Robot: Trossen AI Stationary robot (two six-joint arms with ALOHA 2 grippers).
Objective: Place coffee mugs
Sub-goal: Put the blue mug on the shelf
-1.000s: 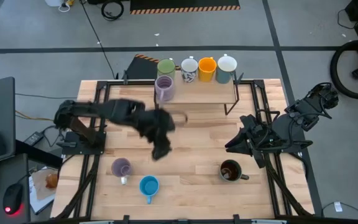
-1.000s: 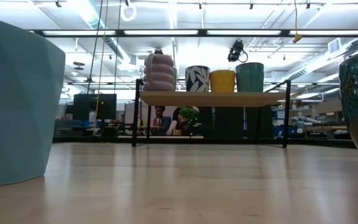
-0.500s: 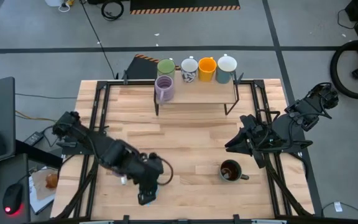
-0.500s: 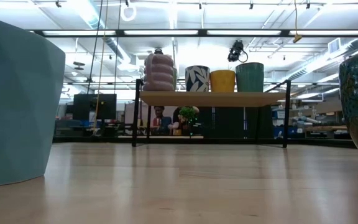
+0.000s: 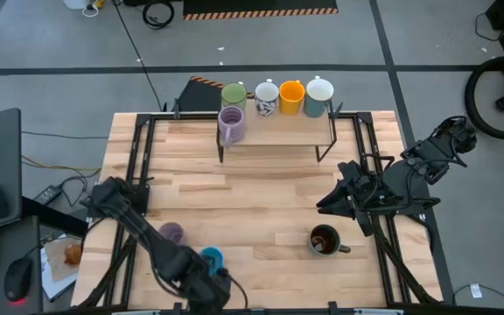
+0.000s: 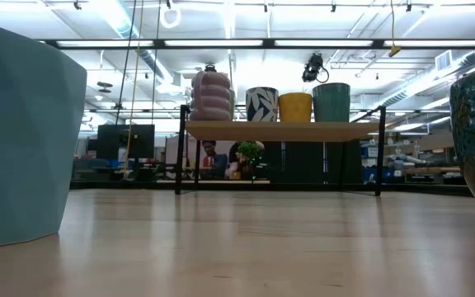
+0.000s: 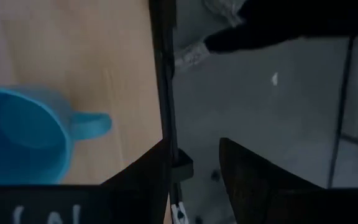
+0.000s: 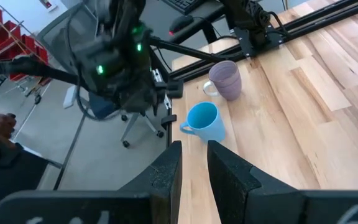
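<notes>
- The left gripper was seen past the near table edge, fingers apart and empty, with floor showing between them.
- The blue mug stood just beside that gripper, inboard of it, upright, its handle turned toward the table edge.
- A purple mug stood near the blue one, a little farther from the gripper.
- The brown mug was near the right gripper, which was parked at its own side of the table with fingers narrowly apart and nothing between them.
- Five mugs were already set on or by the shelf, well apart from both grippers: a second purple mug, green, patterned white, orange and one more, pale from above.
- Three mugs were judged left to place.
- Risk: with the left gripper off the table, a return toward the blue mug could strike the edge rail, or clip the handle and spin or topple the mug.
- Risk: a grasp on the handle alone would probably let the mug swing or slip.
- Risk: the purple mug, being close, could be knocked by the arm in passing.
</notes>
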